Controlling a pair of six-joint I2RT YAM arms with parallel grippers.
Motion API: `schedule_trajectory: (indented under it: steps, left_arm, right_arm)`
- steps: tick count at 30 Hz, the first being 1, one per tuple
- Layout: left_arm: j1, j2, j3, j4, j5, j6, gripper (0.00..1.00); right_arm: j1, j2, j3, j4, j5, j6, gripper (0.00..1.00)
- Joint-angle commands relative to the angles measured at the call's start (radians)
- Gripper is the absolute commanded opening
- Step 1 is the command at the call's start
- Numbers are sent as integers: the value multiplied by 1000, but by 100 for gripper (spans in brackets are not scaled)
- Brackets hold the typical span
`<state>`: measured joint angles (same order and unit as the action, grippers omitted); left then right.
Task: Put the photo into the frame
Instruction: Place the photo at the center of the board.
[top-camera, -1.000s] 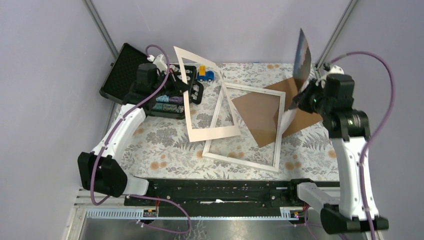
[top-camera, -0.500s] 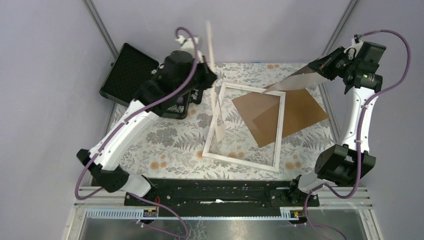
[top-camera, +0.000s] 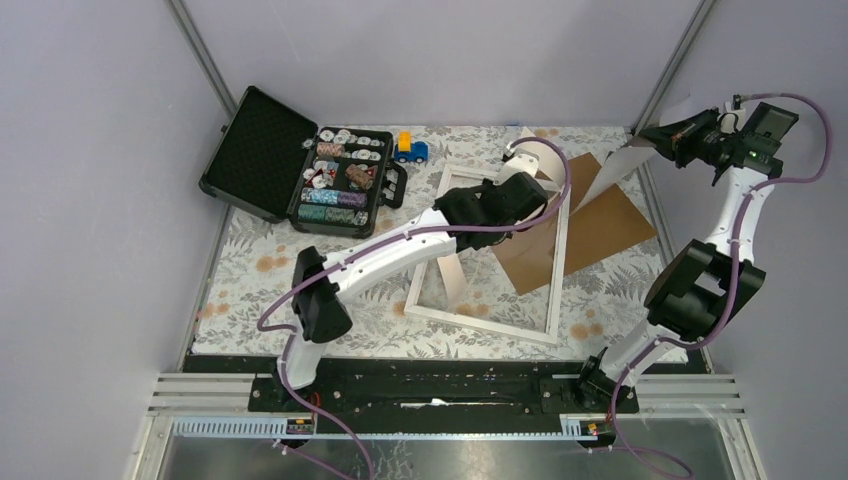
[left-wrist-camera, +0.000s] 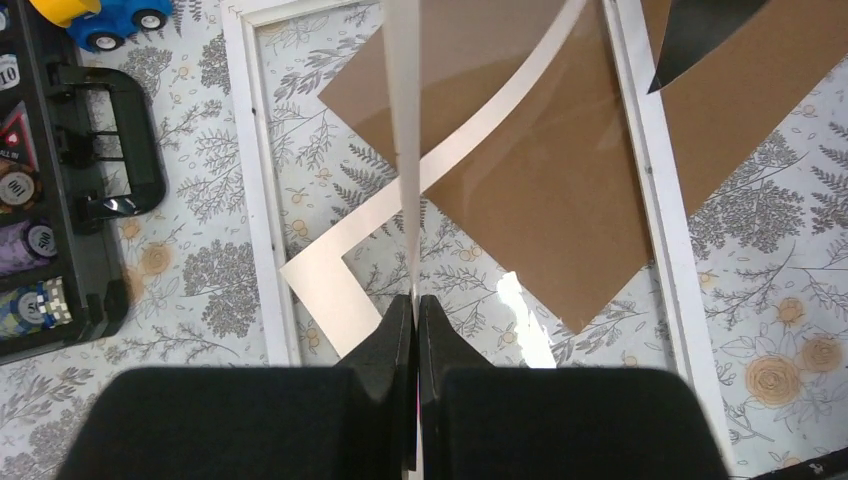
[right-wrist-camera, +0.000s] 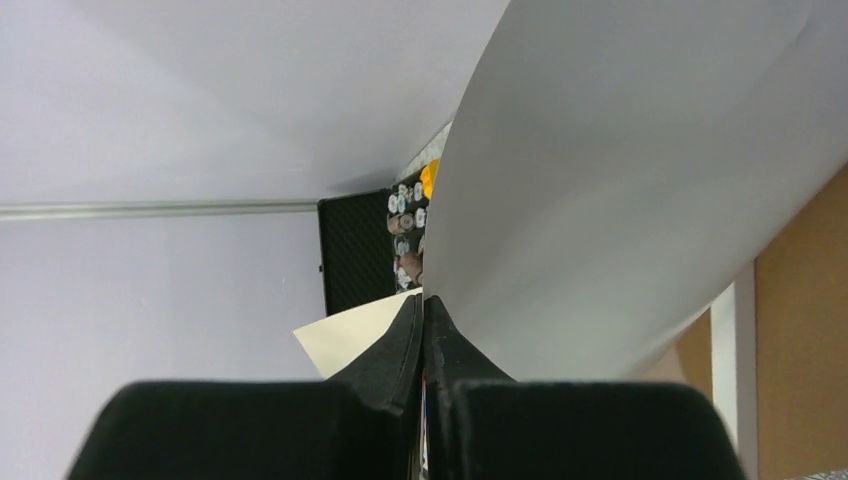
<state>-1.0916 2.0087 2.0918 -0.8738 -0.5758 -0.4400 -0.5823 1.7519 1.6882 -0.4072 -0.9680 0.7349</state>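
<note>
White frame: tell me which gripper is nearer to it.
Left. The left gripper hangs above the frame's opening, shut on the mat board. The right gripper is beyond the frame's far right corner, near the wall, shut on the photo.

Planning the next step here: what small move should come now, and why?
Probably the left hand should tip the mat flat into the frame: it pinches the mat upright, lower corner over the opening, while the right hand holds the photo aloft.

1. Frame (top-camera: 480, 325): white.
2. Photo (right-wrist-camera: 620, 180): pale grey-white back.
3. Board (top-camera: 612, 215): plain brown.
4. Mat (left-wrist-camera: 330, 285): cream.
5. Cloth (top-camera: 250, 290): white, grey leaves, orange flowers.
6. Case (top-camera: 255, 150): black.
7. Truck (top-camera: 411, 150): blue and yellow.
8. Cables (top-camera: 566, 185): purple.
9. Arms (top-camera: 380, 250): white and black.
</note>
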Motion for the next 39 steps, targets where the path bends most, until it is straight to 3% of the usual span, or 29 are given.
schedule_trajectory:
  steps: [1, 10, 18, 24, 29, 34, 39]
  left_arm:
    - [7, -35, 129, -8, -63, 34, 0]
    - [7, -146, 174, 21, -19, 60, 0]
    - [7, -345, 182, 21, -251, 215, 0]
    - [7, -402, 153, 22, -318, 277, 0]
    - [7, -399, 121, 23, -291, 294, 0]
    - [7, -394, 85, 22, -259, 320, 0]
    - [7, -377, 62, 22, -168, 335, 0]
  right_arm:
    - [7, -47, 27, 19, -63, 23, 2]
    - [70, -22, 142, -38, -62, 21, 4]
    - [163, 45, 339, 30, -117, 156, 6]
    - [173, 66, 393, 125, -155, 240, 5]
    - [140, -1, 130, 98, -120, 143, 4]
    - [62, -13, -49, -128, -17, -103, 5]
    - [-28, 19, -221, -245, 85, -286, 5]
